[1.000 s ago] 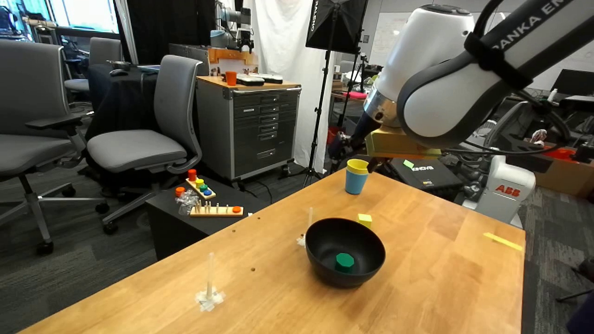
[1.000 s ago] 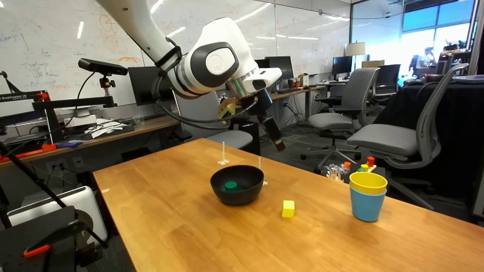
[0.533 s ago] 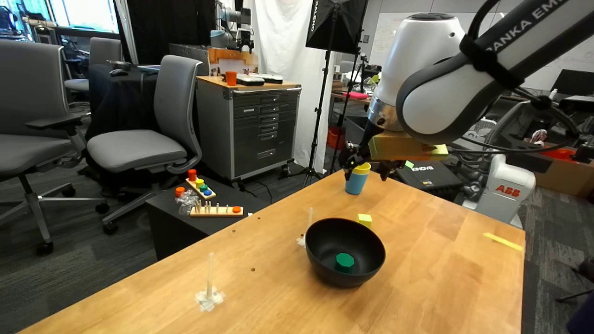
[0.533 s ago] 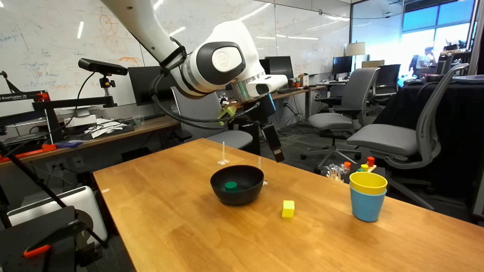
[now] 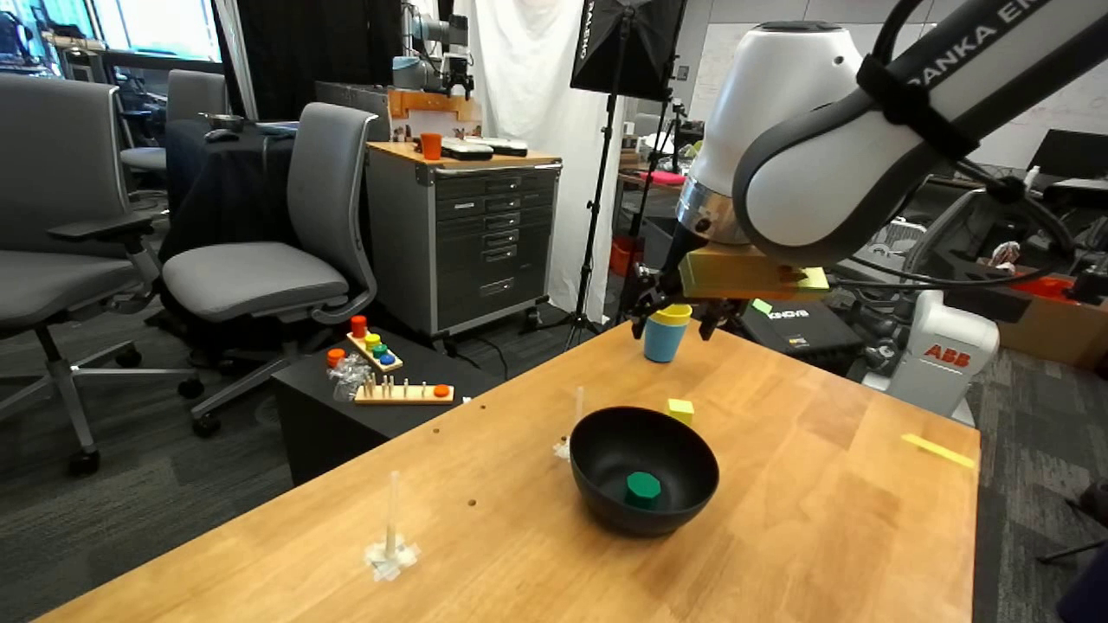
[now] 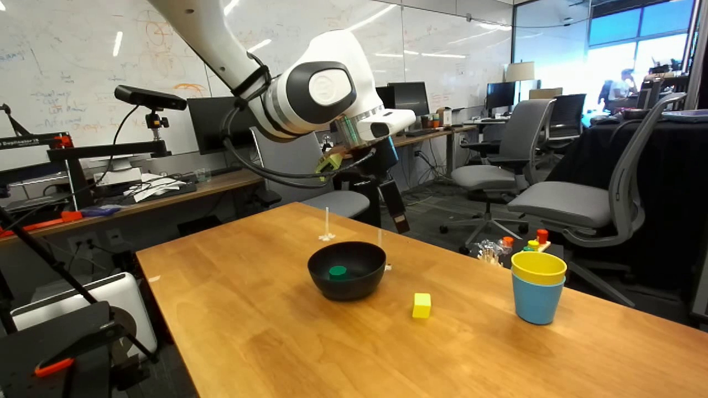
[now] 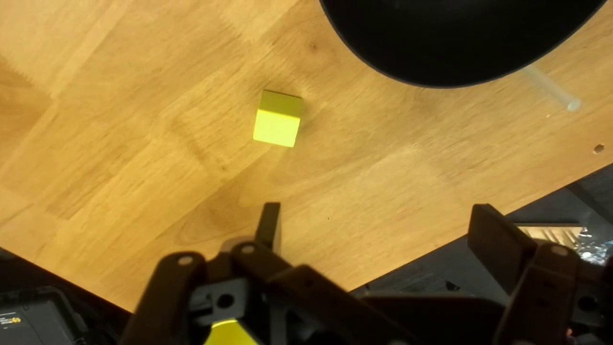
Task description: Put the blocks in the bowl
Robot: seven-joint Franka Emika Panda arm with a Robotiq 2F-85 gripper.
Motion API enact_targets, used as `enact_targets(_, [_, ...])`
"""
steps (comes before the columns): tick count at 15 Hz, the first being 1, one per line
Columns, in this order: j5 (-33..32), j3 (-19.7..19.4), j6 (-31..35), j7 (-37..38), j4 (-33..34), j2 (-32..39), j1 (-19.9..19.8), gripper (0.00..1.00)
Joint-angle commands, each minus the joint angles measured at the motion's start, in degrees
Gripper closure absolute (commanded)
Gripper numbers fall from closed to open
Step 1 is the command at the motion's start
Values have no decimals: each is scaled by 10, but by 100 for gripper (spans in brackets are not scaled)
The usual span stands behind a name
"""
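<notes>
Found bright, sharp-edged yellow cube (image 6: pixel 421 305) on counter (image 6: pixel 249 342), near but apart from black bowl (image 6: pixel 347 290). Noted wood-grain finish, with scribbled whiteboard (image 6: pixel 105 69) and grey office chairs (image 6: pixel 564 203) beyond. Confirmed dark-green octagonal block (image 5: pixel 642 490) inside bowl, yellow cup (image 6: pixel 539 269) nested in blue cup (image 6: pixel 536 301). Observed gripper (image 7: pixel 376 218) spread wide above counter, grasping nothing.

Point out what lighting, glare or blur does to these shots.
In the wrist view, the yellow block has one bright face and one shaded, the gripper looks dark and slightly soft, and the inside of the bowl shows hardly any detail; in both exterior views, the windows look partly washed out; in an exterior view, glare streaks the whiteboard.
</notes>
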Motion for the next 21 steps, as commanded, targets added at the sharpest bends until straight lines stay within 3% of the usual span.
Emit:
enact_targets(1, [-18, 8, -3, 13, 3, 1, -8, 0])
enact_targets(10, [-46, 0, -163, 52, 127, 69, -30, 0])
enact_targets(21, [-40, 19, -171, 35, 178, 158, -59, 0])
